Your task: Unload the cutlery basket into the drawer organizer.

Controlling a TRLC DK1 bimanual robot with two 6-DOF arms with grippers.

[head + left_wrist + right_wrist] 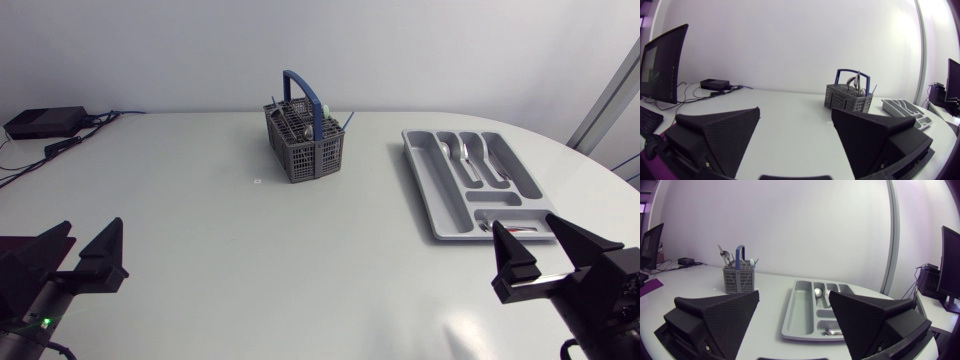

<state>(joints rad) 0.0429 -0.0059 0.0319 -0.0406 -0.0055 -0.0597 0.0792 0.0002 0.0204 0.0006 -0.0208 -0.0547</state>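
A grey cutlery basket (305, 140) with a blue handle stands at the back middle of the table, with several pieces of cutlery upright in it. The grey drawer organizer (432, 200) lies to its right with spoons (453, 151) in its far compartments and a utensil in the near one. My left gripper (92, 242) is open and empty at the front left, far from the basket (849, 96). My right gripper (524, 238) is open and empty at the front right, just short of the organizer (796, 311). From the right wrist the basket (739, 277) shows beyond the left finger.
A black box (45, 122) with cables sits at the table's back left corner and also appears as the black box (715, 83) in the left wrist view. A tiny mark (257, 181) lies on the white table left of the basket.
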